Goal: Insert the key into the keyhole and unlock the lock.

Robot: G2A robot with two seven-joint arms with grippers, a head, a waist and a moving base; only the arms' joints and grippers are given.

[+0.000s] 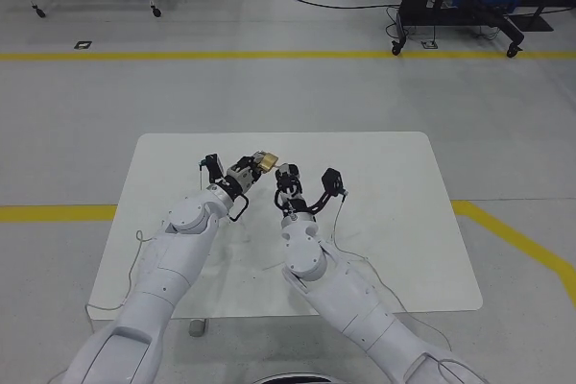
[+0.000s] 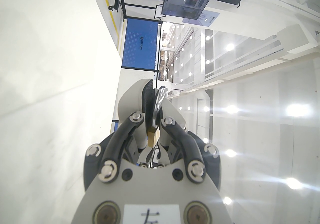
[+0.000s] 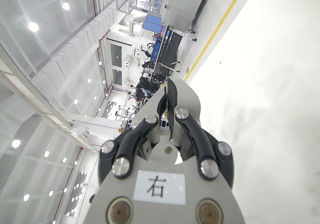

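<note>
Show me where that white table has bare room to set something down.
Bare on the white rounded table: the far strip beyond both arms and the wide stretch right of the right arm. The left stretch is narrower. Crowded: the middle, where the left end effector grips a brass padlock beside the right end effector holding a thin key.

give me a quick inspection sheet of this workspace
surface: white table with rounded corners
job's things: brass lock held off the table by its shackle; thin flat piece, likely the key, its tip in the lock
clutter: small grey thing by the table's near edge
grippers: left tool shut on the lock; right tool shut on the key
cables: thin leads trail from the arms over the table
surroundings: yellow floor lines, wheeled frame
</note>
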